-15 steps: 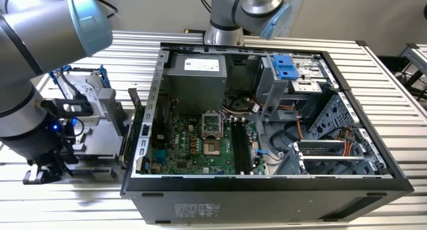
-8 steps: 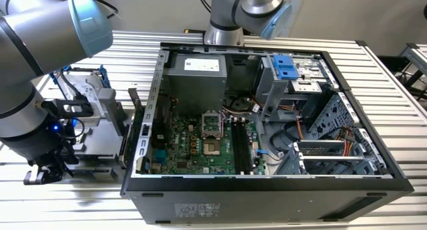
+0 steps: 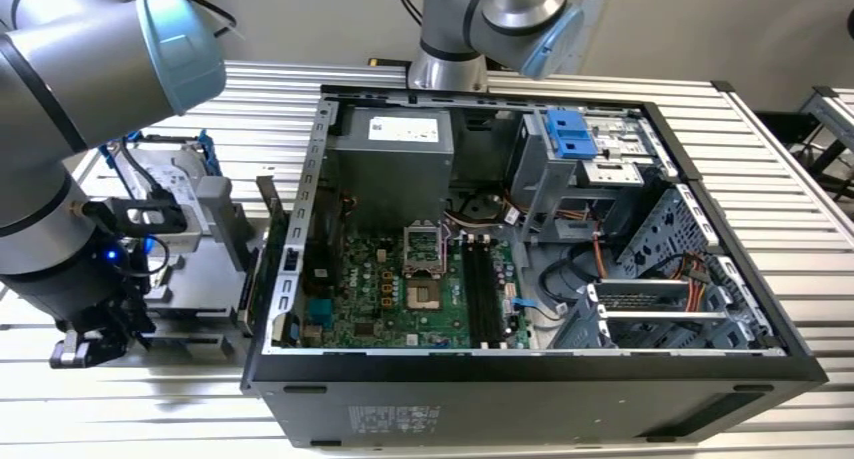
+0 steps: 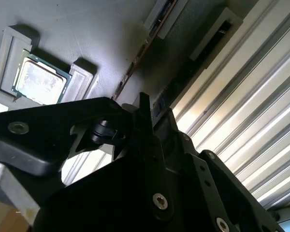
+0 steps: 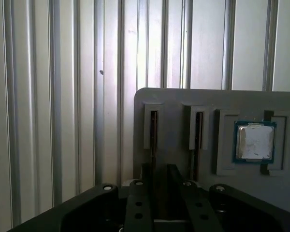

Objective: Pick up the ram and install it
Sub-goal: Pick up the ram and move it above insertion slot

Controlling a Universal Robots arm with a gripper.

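The gripper (image 5: pixel 159 169) has its two dark fingers (image 5: pixel 173 176) parted by a narrow gap, and nothing is clamped between them as far as the first wrist view shows.

Just ahead of the fingertips, roughly in line with that gap, the ram (image 5: pixel 153 135) stands on edge in a slot of a grey holder (image 5: pixel 183 104). It appears as a thin dark strip running away from the fingers. In the second wrist view the same stick (image 4: pixel 135 63) is a slim line ending near the fingertip.

Beside it, a little farther off to one side of the fingers, is a second slot (image 5: pixel 197 129); what it holds is unclear. Beyond that slot, a square silver CPU (image 5: pixel 254 141) sits in its own recess in the holder.

The holder rests on a ribbed metal table (image 5: pixel 48 96) that stretches beyond the fingers.

In the exterior view the gripper (image 3: pixel 83 351) hangs low over the table. The open computer case (image 3: pixel 534 229) stands well apart from it, toward the exterior view's right, past the holder (image 3: pixel 200 279). The motherboard's long black memory sockets (image 3: pixel 487 289) lie inside the case.
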